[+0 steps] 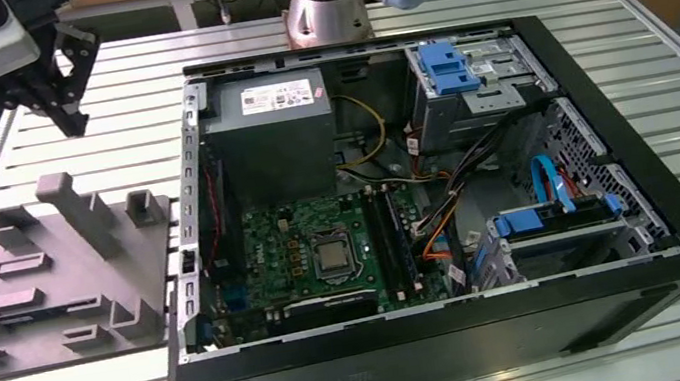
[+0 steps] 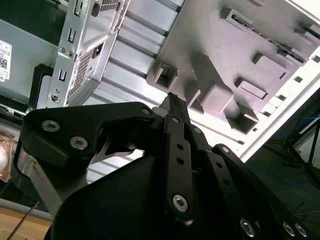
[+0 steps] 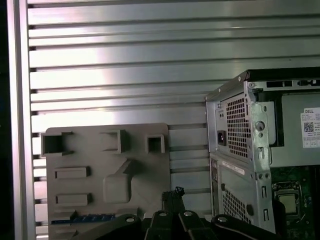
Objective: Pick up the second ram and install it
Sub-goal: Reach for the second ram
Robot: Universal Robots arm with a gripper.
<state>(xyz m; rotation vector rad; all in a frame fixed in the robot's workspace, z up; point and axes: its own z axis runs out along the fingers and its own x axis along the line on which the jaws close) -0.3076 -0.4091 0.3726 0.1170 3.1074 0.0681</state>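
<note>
Pincer (image 1: pixel 71 119): hangs high over the slatted worktop (image 1: pixel 654 32), past the far end of the grey moulded tray (image 1: pixel 56 273) in the exterior view.
Pincer state: fingers pressed together with the tips meeting and nothing between them; both wrist views show the same narrow tip (image 2: pixel 171 102) (image 3: pixel 173 194).
Second ram (image 1: pixel 42 314): lies on edge in a long slot at the tray's near end, showing as a thin bluish strip; the first wrist view catches it too (image 3: pixel 82 218).
Key relation: the ram is well apart from the pincer, at the opposite end of the tray, with the tray's upright posts (image 1: pixel 81 214) standing between them.
Long axis: runs roughly from the exterior view's left to its right, along the tray's near edge.
Computer case (image 1: pixel 470 333): open, just beside the tray on the exterior view's right.
Memory sockets (image 1: pixel 390 234): on the motherboard next to the processor socket (image 1: pixel 326 253), running near to far, so crosswise to the ram as it lies; whether one is filled I cannot tell.
Progress: by my reading, the pick is not yet made.
</note>
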